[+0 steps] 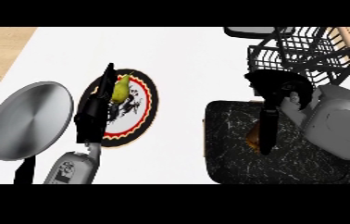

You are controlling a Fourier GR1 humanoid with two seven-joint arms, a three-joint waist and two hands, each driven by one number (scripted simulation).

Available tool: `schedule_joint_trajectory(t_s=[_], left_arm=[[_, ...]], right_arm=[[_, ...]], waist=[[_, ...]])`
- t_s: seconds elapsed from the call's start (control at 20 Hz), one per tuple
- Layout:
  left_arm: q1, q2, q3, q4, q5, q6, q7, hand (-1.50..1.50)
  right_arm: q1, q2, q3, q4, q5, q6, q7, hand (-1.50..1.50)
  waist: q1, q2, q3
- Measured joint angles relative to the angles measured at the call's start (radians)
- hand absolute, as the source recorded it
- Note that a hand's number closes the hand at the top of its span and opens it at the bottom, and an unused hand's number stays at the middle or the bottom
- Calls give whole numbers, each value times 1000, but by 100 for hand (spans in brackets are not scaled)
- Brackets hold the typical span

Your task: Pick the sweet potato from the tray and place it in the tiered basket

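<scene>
the left hand point(96, 109) rests with fingers straight over the round plate point(147, 102) left of centre, while on the dark tray point(232, 163) at the counter's right edge the right hand point(273, 86) curls down onto the sweet potato point(254, 137), likely stiff, fairly heavy, best held mid-body.

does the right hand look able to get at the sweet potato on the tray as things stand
Probably yes: the right hand hangs directly over the sweet potato on the dark tray, with nothing between them.
</scene>
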Motion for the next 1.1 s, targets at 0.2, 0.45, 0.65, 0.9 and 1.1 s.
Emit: schedule_joint_trajectory(t_s=[0.2, 0.45, 0.65, 0.9, 1.1], left_arm=[[10, 8, 16, -2, 9, -9, -12, 0], [12, 10, 20, 0, 5, -10, -7, 0], [21, 7, 23, -15, 0, -4, -6, 0], [43, -2, 17, -26, -10, 4, -8, 0], [41, 8, 28, -44, -11, -2, 10, 0]], right_arm=[[-41, 44, 62, 46, 23, 10, -14, -150], [-69, 57, 117, 107, 43, 13, -20, -150], [-65, 48, 140, 121, 39, 10, -24, -150], [-47, 34, 151, 115, 16, -3, -21, -150], [-22, 38, 151, 91, 22, -25, -20, -150]], waist=[[-6, 1, 1], [-18, -1, 2], [-28, -3, 2], [-35, -4, 3], [-37, -4, 3]])
